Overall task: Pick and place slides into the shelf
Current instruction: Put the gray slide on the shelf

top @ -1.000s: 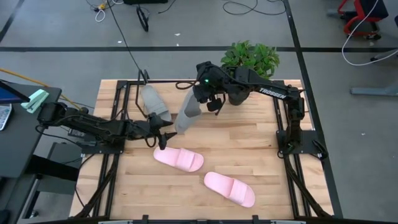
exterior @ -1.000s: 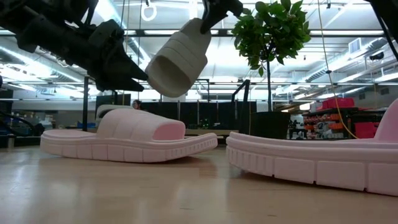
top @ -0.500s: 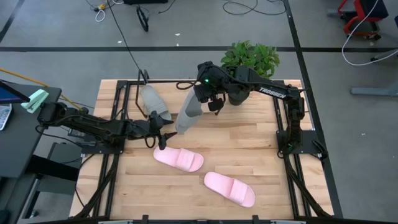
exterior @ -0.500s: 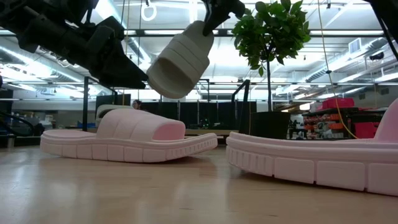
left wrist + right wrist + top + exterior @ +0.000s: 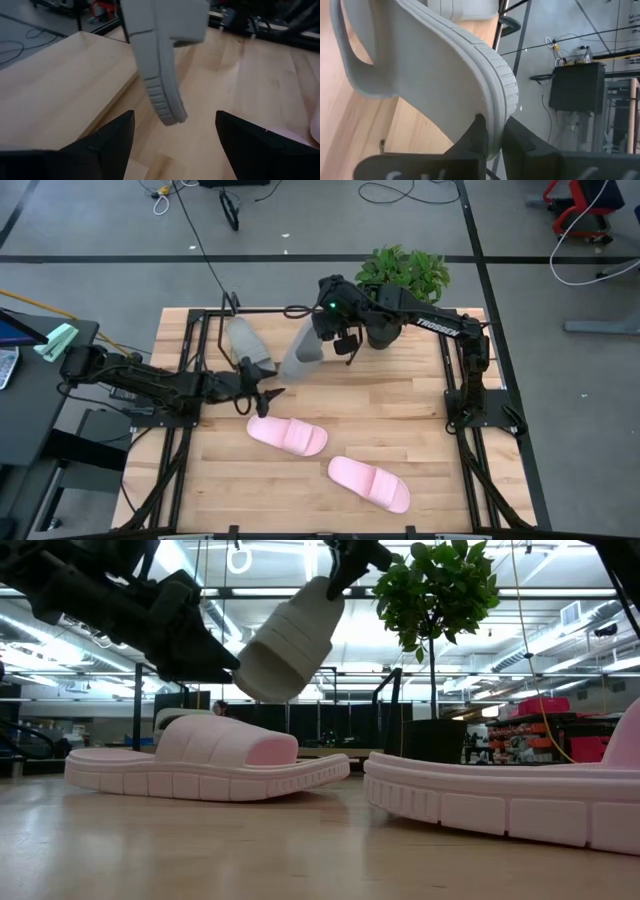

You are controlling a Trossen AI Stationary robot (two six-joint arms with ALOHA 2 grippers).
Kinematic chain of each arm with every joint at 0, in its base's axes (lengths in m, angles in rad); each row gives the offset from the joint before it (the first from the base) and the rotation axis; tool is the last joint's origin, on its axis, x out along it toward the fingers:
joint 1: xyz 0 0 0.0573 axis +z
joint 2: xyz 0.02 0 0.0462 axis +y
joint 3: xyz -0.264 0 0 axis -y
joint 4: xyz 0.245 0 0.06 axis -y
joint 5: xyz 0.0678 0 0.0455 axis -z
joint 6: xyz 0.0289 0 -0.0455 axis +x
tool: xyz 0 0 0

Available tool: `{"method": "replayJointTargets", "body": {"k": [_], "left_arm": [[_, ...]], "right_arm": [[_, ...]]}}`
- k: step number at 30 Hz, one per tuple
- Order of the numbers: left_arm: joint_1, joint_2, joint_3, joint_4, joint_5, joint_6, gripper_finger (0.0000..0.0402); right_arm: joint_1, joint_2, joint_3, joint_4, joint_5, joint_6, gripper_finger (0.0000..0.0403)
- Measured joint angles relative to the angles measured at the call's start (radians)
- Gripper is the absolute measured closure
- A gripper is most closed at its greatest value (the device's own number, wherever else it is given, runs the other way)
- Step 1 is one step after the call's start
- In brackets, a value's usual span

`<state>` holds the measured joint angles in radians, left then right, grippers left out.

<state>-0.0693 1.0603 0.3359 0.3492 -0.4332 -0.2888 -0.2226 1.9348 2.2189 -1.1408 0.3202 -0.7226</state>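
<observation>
A grey slide (image 5: 300, 358) hangs in the air over the table's far middle, with my right gripper (image 5: 330, 332) shut on its upper end. Its ribbed strap (image 5: 298, 628) sits at the lower end. My left gripper (image 5: 268, 398) stands open just left of and below that slide (image 5: 160, 75), touching nothing. A second grey slide (image 5: 248, 345) lies on the shelf (image 5: 205, 350) at the far left. Two pink slides (image 5: 288, 436) (image 5: 370, 483) rest sole down on the table. My right gripper pinches the rim of the grey slide's sole (image 5: 492, 127) at the end away from the strap, one finger (image 5: 470, 142) on the footbed side and one on the underside. The fingers come slanting down from above. The slide hangs tilted below them, clear of the table.
A potted green plant (image 5: 405, 275) stands at the far edge behind my right arm. Black metal frames (image 5: 465, 390) run along both sides of the table. The shelf's wooden board (image 5: 55, 95) lies beside the hanging slide. Bare wood shows at the right and near left.
The hanging grey slide's lower end has swung a little toward the table's far edge, while my right gripper has kept its hold.
</observation>
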Motion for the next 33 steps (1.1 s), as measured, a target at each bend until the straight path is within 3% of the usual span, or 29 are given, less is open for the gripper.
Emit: {"method": "replayJointTargets", "body": {"k": [19,24,33], "left_arm": [[0.034,0.000,0.000,0.029,-0.004,-0.063,0.0127],[0.034,0.000,0.000,0.028,-0.012,-0.069,0.0177],[0.034,0.000,0.000,0.025,-0.024,-0.121,0.0321]], "right_arm": [[0.017,0.000,0.000,0.047,-0.032,-0.004,0.0370],[0.016,0.000,0.000,0.047,-0.031,-0.004,0.0370],[0.018,0.000,0.000,0.046,-0.038,-0.013,0.0348]]}}
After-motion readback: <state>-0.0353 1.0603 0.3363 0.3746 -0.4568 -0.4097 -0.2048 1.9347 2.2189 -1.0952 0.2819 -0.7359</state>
